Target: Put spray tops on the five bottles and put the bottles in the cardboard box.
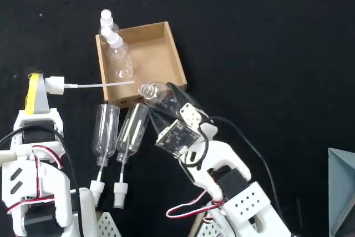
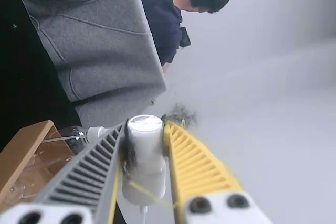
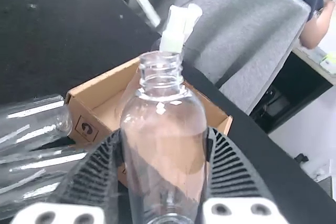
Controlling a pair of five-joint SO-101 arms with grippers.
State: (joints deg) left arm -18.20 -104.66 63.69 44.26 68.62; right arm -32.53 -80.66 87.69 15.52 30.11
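Currently: right claw point(image 3: 164, 139), jaws closed round an uncapped bottle point(image 3: 163, 103), held tilted off the desk point(image 1: 266, 54) just beside the cardboard box point(image 1: 178, 62), which sits toward the far edge, left of centre; left claw point(image 2: 146, 129), by the left edge, pinches a spray top point(image 1: 54, 85), its dip tube point(image 1: 102, 85) reaching over the box wall. One capped bottle point(image 1: 118, 58) rests in the box. Risk: the long tube missing the narrow neck and bending, or the slick bottle twisting in the grip.

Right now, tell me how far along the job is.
Done: one topped bottle lies in the box, a second bottle at its corner. In hand: left gripper holds a top, right gripper an open bottle. Left: two bottles on the table, tops not seated, then boxing.
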